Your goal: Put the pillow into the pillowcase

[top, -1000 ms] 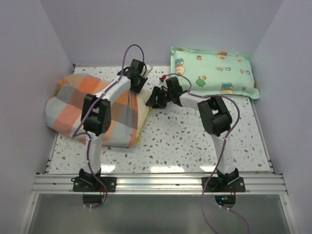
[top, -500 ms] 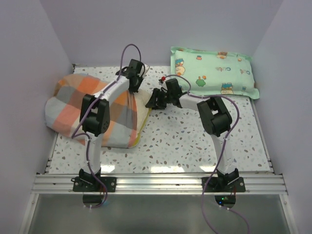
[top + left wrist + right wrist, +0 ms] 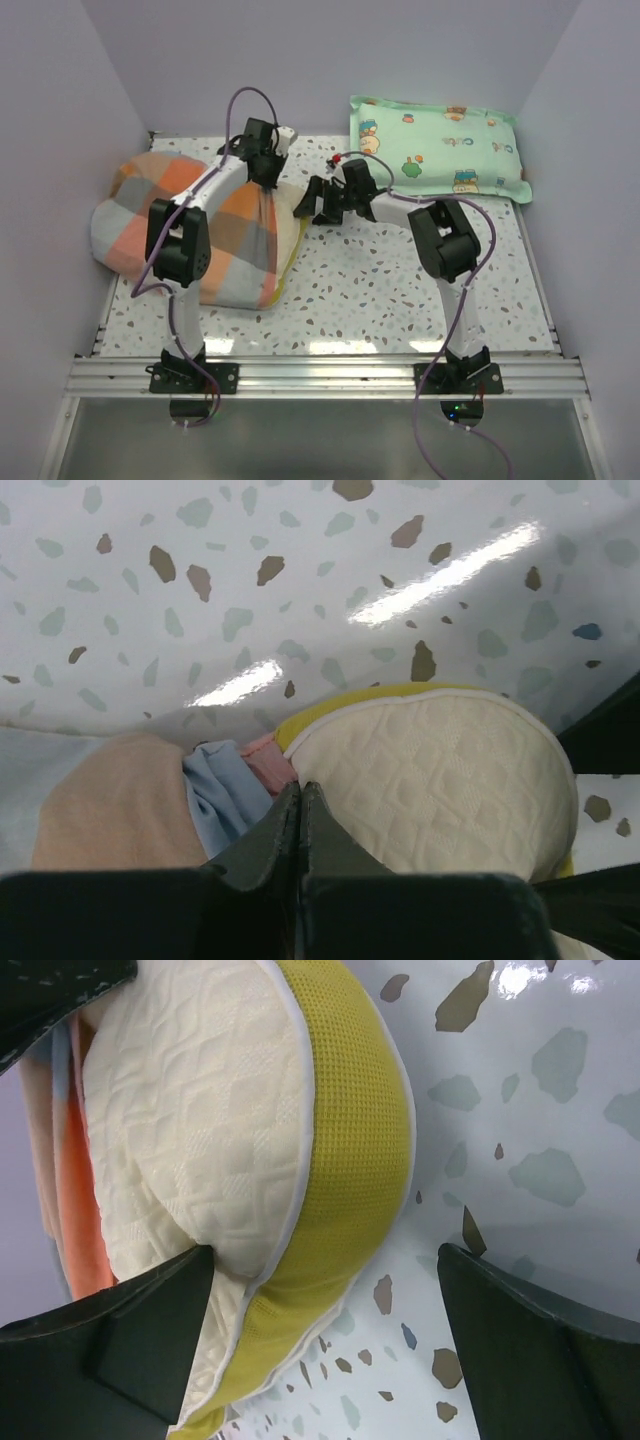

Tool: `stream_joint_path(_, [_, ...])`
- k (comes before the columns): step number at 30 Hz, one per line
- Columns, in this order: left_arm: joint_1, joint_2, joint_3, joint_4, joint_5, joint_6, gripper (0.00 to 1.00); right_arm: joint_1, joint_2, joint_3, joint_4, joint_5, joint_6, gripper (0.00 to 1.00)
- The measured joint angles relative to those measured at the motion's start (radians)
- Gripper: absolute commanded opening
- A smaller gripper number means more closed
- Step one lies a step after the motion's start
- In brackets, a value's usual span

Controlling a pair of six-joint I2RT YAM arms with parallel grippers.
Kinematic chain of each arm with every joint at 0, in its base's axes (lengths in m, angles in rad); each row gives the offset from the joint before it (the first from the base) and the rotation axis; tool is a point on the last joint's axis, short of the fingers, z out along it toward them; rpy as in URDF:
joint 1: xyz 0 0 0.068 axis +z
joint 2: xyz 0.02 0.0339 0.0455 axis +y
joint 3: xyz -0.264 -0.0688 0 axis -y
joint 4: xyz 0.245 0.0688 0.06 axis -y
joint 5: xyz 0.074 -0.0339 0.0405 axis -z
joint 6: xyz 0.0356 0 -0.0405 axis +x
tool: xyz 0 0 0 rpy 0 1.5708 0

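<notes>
Mostly the pillow [image 3: 290, 228] is sheathed already: only its right-hand end, quilted cream with a yellow mesh edge, is seen protruding from the mouth of the pillowcase [image 3: 125, 225], which lies on the left half of the table [image 3: 400, 290]. The pillow is judged light, soft and springy. It will bulge and fold when pushed rather than slide as a board, so a broad push on the exposed end, or a pinch across its rounded edge, is to be preferred. The textured cover should give fair friction.

The pillowcase is thin, limp plaid cloth that will bunch and drag. It is best taken at the hem of the opening and drawn over the end.

The left gripper [image 3: 300, 805] is seen pressed fully together at the seam where the gathered blue and pink cloth meets the pillow. From above, the case appears drawn up toward it, so a pinch on the hem is judged likely. The right gripper [image 3: 325, 1255] is spread wide, its fingers either side of the pillow's end, gripping nothing.

A mint-green pillow [image 3: 435, 148] with cartoon prints lies at the far right, well apart. Its printed lettering is too small to be read. No logo or label can be made out on the cream pillow.
</notes>
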Motion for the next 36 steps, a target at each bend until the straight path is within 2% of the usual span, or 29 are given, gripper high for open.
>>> stream_joint_path(1, [0.005,-0.013,-0.014,0.009,0.035,0.0,0.0,0.0,0.002,0.003,-0.001,-0.004,0.01,0.94])
stream_joint_path(4, [0.017,-0.041,-0.043,0.033,0.136,0.0,0.0,0.004,0.034,0.043,0.006,-0.034,0.042,0.7])
stream_joint_path(5, [0.018,-0.05,-0.057,0.047,0.16,0.0,0.0,0.006,0.048,0.053,0.02,-0.05,0.058,0.48])
stream_joint_path(8, [0.019,-0.073,-0.097,0.072,0.218,0.002,0.0,0.013,0.071,0.032,0.095,-0.095,0.116,0.2])
stream_joint_path(9, [0.019,-0.084,-0.11,0.077,0.237,0.005,0.0,0.014,0.069,0.006,0.13,-0.105,0.129,0.0])
stream_joint_path(10, [0.019,-0.097,-0.125,0.08,0.253,0.016,0.26,0.014,0.064,-0.021,0.16,-0.119,0.132,0.0])
stream_joint_path(11, [0.019,-0.112,-0.137,0.079,0.267,0.029,0.4,0.013,0.059,-0.049,0.187,-0.127,0.134,0.0])
stream_joint_path(13, [0.016,-0.142,-0.149,0.076,0.304,0.031,0.45,0.014,0.033,-0.109,0.228,-0.127,0.115,0.0])
stream_joint_path(14, [0.011,-0.159,-0.15,0.076,0.311,0.029,0.57,0.015,0.012,-0.138,0.235,-0.125,0.086,0.0])
stream_joint_path(15, [0.01,-0.175,-0.15,0.079,0.312,0.031,0.61,0.017,-0.011,-0.16,0.237,-0.122,0.05,0.0])
stream_joint_path(19, [0.005,-0.262,-0.148,0.098,0.285,0.021,0.59,0.037,-0.102,-0.195,0.197,-0.093,-0.119,0.0])
stream_joint_path(20, [0.006,-0.275,-0.142,0.097,0.272,0.02,0.54,0.045,-0.122,-0.198,0.184,-0.081,-0.164,0.0])
stream_joint_path(21, [0.006,-0.279,-0.13,0.096,0.263,0.018,0.51,0.053,-0.15,-0.208,0.173,-0.059,-0.224,0.0])
stream_joint_path(26, [0.006,-0.227,-0.076,0.066,0.195,0.018,0.5,0.101,-0.214,-0.25,0.13,0.02,-0.388,0.0])
stream_joint_path(32, [0.006,-0.157,-0.127,-0.004,0.096,0.007,0.5,0.135,-0.234,-0.291,0.103,0.093,-0.489,0.0])
stream_joint_path(36, [0.006,-0.138,-0.155,-0.045,0.051,-0.005,0.45,0.135,-0.248,-0.308,0.103,0.107,-0.514,0.0])
